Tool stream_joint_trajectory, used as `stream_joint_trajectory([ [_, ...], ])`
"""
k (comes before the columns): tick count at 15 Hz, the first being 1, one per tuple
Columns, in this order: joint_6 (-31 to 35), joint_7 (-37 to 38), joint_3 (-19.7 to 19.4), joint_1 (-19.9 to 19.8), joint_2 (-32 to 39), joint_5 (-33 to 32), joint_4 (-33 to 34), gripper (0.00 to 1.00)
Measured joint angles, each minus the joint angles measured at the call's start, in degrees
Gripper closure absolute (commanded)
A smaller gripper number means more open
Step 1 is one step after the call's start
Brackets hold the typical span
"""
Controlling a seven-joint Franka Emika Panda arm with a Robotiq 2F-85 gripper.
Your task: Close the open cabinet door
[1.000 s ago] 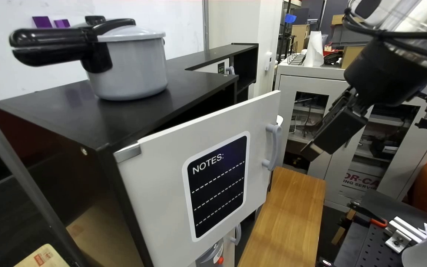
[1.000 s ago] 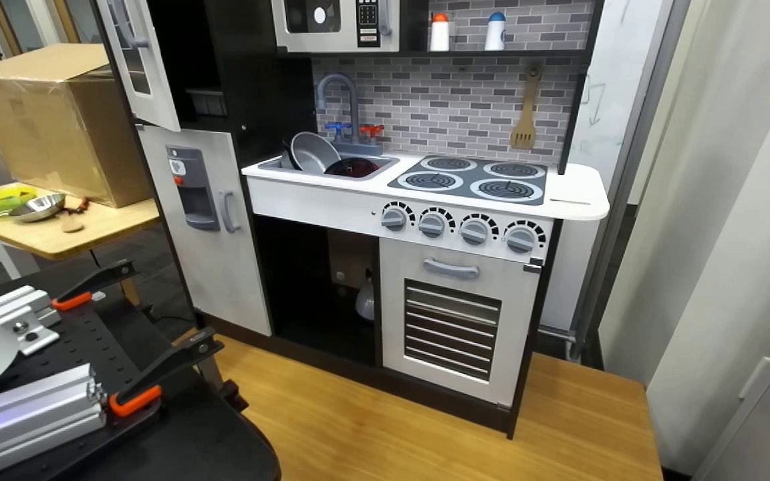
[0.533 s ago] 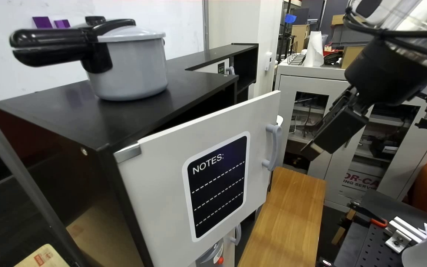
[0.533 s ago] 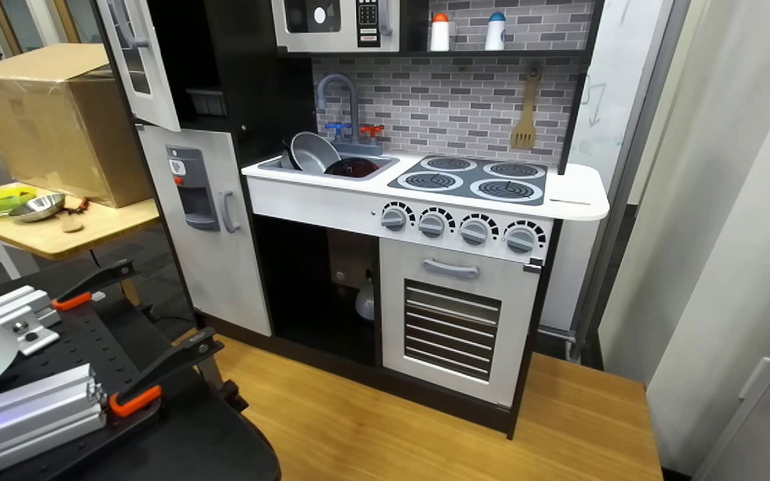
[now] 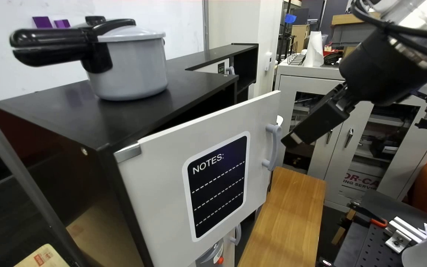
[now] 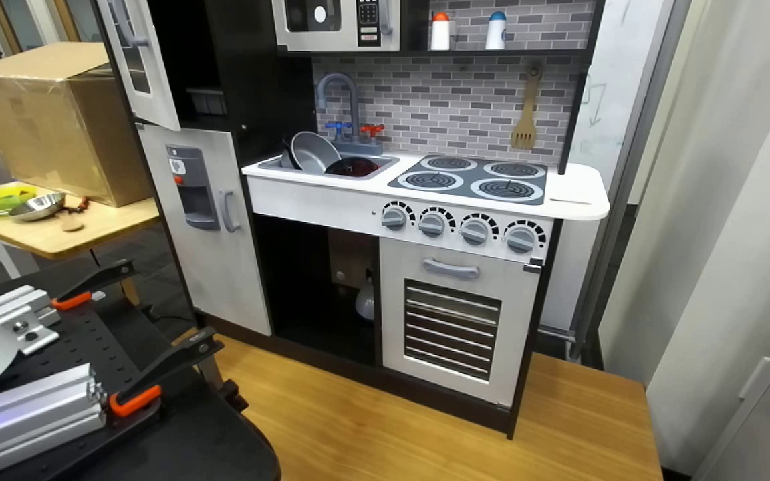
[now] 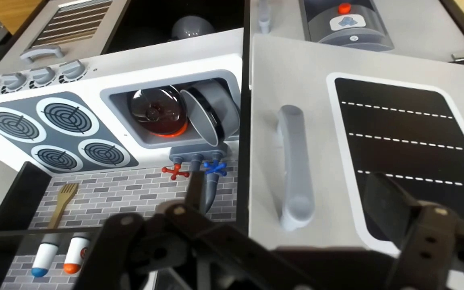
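Note:
The open cabinet door (image 5: 161, 159) is pale grey with a dark "NOTES" panel. It stands ajar from the tall black cabinet, with its hinge (image 5: 128, 152) at the near top corner. The door also shows at the upper left in an exterior view (image 6: 158, 87) and at the right in the wrist view (image 7: 316, 64). Its grey handle (image 5: 275, 146) is upright near the free edge. My gripper (image 5: 291, 141) is beside the handle with a small gap. In the wrist view my gripper (image 7: 288, 185) is open and empty, with the handle (image 7: 296, 161) appearing between its fingers.
A grey pot (image 5: 128, 63) stands on the cabinet top (image 5: 65, 100). Below the door is a lower door with a dispenser (image 6: 194, 187). The sink (image 7: 123, 121) and stove (image 7: 54, 125) lie beside the door. A black table with clamps (image 6: 171, 361) stands in front.
My gripper has moved left towards the door handle in an exterior view and tilted closer to level. The door has not moved.

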Motion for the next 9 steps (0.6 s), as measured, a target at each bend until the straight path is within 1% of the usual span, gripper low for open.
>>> stream_joint_trajectory([
  [4, 0.3, 4.6, 4.6, -1.7, 0.1, -1.1, -0.1, 0.0],
  [9, 1.5, 6.1, 6.7, -4.9, 1.2, -1.9, -0.2, 0.0],
])
